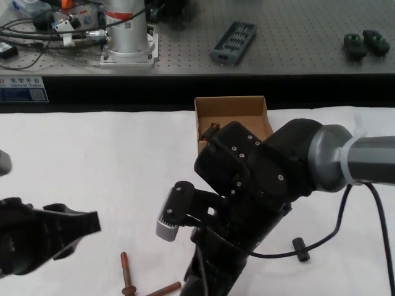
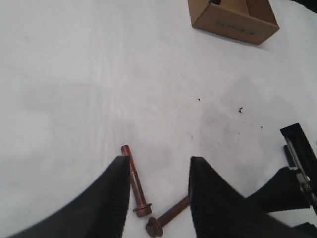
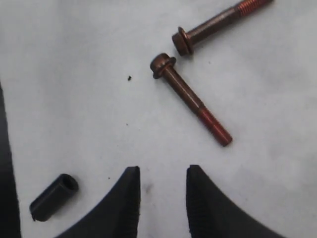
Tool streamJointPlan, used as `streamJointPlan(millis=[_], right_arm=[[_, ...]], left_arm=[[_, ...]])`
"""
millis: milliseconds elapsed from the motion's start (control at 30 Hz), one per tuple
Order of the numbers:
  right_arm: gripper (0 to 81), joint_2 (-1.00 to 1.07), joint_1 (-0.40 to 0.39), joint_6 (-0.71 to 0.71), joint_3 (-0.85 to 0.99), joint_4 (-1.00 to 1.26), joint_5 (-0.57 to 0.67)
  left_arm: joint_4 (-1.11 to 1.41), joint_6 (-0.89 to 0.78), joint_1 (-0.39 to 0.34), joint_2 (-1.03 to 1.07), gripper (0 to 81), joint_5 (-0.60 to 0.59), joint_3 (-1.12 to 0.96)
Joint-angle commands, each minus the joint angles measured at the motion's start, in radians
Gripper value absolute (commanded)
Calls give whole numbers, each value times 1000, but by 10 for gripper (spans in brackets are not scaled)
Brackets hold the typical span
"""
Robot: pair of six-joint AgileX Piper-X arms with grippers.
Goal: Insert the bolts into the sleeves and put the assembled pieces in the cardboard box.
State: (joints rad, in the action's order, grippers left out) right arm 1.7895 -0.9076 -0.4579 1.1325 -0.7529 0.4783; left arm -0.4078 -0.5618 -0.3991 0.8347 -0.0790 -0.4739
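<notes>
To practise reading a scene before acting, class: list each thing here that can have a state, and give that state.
Bolts: both lying loose, not in a sleeve.
Sleeve: lying on its side, empty.
Cardboard box: open on top.
Left gripper: open, holding nothing.
Right gripper: open, holding nothing.

A robotics lab. Far beyond the left gripper (image 2: 159, 161) lies a grey perforated metal table (image 1: 296, 55), strewn with tangled black cables (image 1: 34, 29).
</notes>
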Motion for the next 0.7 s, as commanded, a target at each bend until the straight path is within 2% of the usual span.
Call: streamJointPlan(millis=[0,433,667], right_arm=[[241,8,3,-15,26,5,45],[241,110,-9,-93,155,-81,165],[241,115,-57,-221,158,-145,111]], left_arm=[[14,33,45,-7,294,-28,-3],[14,129,281,-7,294,-197,-3],[14,158,317,-7,294,-226,-3]])
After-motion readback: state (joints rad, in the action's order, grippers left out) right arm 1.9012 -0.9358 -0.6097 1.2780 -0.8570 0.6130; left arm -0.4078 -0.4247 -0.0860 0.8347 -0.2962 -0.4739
